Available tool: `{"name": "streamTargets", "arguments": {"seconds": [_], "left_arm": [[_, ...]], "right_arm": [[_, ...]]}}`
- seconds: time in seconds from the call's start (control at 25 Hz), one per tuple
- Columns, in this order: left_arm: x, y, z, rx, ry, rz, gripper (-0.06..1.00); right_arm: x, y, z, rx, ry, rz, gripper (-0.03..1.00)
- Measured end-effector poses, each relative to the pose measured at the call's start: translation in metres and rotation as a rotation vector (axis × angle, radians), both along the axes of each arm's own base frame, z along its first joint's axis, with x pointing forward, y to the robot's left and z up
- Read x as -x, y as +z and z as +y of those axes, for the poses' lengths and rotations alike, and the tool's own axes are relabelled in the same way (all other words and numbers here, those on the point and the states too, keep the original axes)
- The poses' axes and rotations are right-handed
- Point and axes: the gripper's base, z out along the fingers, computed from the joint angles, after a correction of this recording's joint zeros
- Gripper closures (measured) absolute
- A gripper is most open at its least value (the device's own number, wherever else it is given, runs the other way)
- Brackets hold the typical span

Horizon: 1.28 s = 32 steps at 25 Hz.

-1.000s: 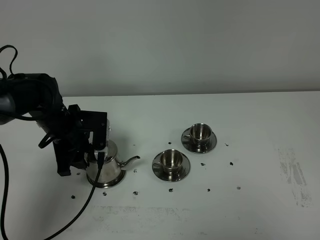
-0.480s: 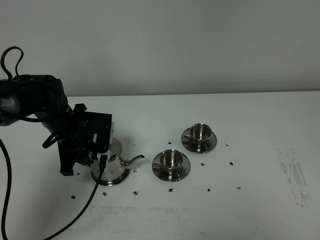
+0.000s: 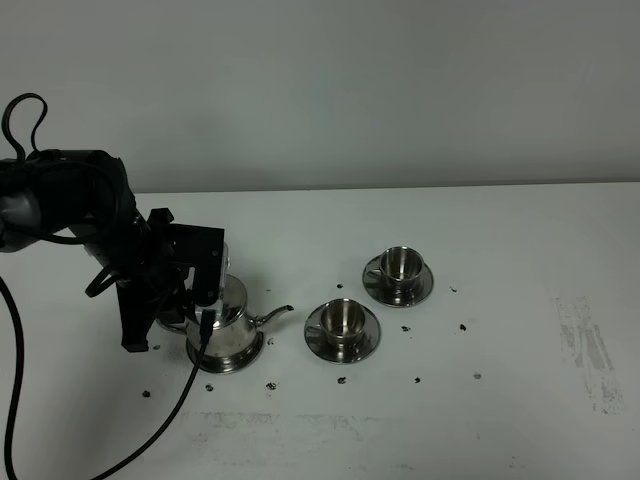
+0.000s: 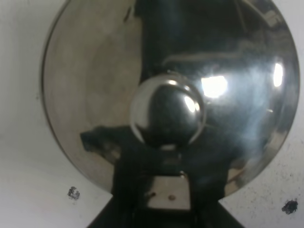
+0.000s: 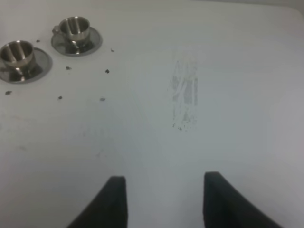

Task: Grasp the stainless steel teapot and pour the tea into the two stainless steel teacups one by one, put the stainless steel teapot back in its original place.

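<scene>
Left gripper [image 3: 188, 308] is clamped at the loop handle of the stainless steel teapot [image 3: 228, 335], as far as the high view lets you judge; its fingertips are hidden behind the wrist. From the left wrist you see only the domed lid and its knob [image 4: 166, 114]. The pot stands upright at the near left of the table [image 3: 520, 250], spout pointing right, with a flat steel rim [image 3: 243, 357] showing round its base, probably its resting disc. Right gripper [image 5: 164, 190] hangs over bare table with its jaws apart, holding nothing.

Progress: you are at the grasp. Not yet lifted, by the look of it. Both pours and the return are left. The near teacup [image 3: 342, 320] and the far teacup [image 3: 401, 266] sit on their saucers to the right of the spout; no liquid can be made out in either.

Surface: white tabletop, dotted with dark specks [image 3: 462, 327], a grey scuffed patch [image 3: 585, 345] at right. Behind it, a plain pale wall [image 3: 400, 90].
</scene>
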Motion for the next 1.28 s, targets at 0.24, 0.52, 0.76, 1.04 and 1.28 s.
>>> {"name": "streamTargets", "arguments": {"seconds": [0.24,0.52,0.76,1.04,1.28], "left_arm": [[0.001,0.003,-0.001,0.016,0.008,-0.003,0.73],[0.008,0.036,0.000,0.030,0.005,-0.054,0.73],[0.012,0.062,0.001,0.037,-0.004,-0.075,0.73],[-0.007,0.092,-0.004,0.055,-0.011,-0.171,0.73],[-0.025,0.078,-0.023,-0.005,-0.080,-0.190,0.73]], "right_arm": [[0.000,0.000,0.000,0.000,0.000,0.000,0.61],[0.000,0.000,0.000,0.000,0.000,0.000,0.61],[0.000,0.000,0.000,0.000,0.000,0.000,0.61],[0.000,0.000,0.000,0.000,0.000,0.000,0.61],[0.000,0.000,0.000,-0.001,0.001,0.000,0.61]]}}
